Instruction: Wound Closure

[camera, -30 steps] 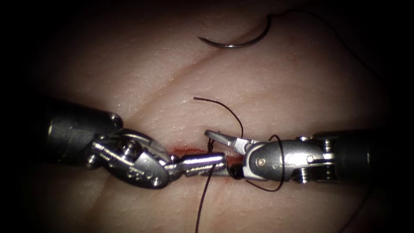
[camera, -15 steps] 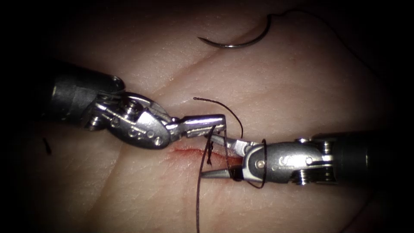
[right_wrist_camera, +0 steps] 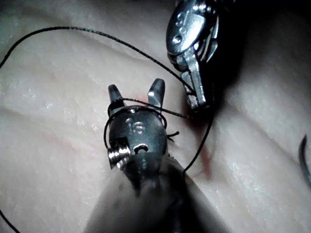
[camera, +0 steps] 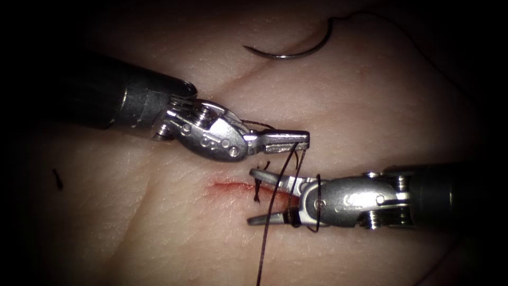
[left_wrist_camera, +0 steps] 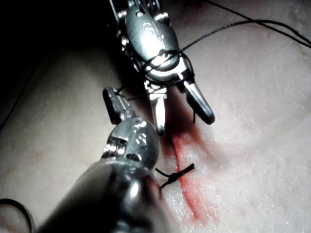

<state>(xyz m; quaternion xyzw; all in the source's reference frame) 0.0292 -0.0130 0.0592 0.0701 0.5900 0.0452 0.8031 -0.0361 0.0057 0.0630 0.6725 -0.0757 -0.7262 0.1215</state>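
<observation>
My left tool [camera: 302, 139] sits just above the cut [camera: 233, 186], jaws shut on the dark thread [camera: 267, 233] at their tip. From there the thread hangs down past the cut. My right tool [camera: 253, 196] reaches in from the right with jaws open over the cut, holding nothing. A loop of thread [camera: 318, 201] circles its body behind the jaws. In the right wrist view the loop [right_wrist_camera: 109, 124] wraps the right tool [right_wrist_camera: 135, 92]. The curved needle [camera: 288, 52] lies free on the tissue at the far side. A tied knot [left_wrist_camera: 175, 174] sits on the cut.
Red fluid [camera: 225, 186] stains the cut's left end. A short cut piece of thread [camera: 57, 179] lies on the tissue far to the left. More thread trails from the needle's end off to the right [camera: 402, 32].
My left tool has moved up and to the right from in front of the right tool, carrying the thread. The loop has slid along the right tool and drawn closer round it.
</observation>
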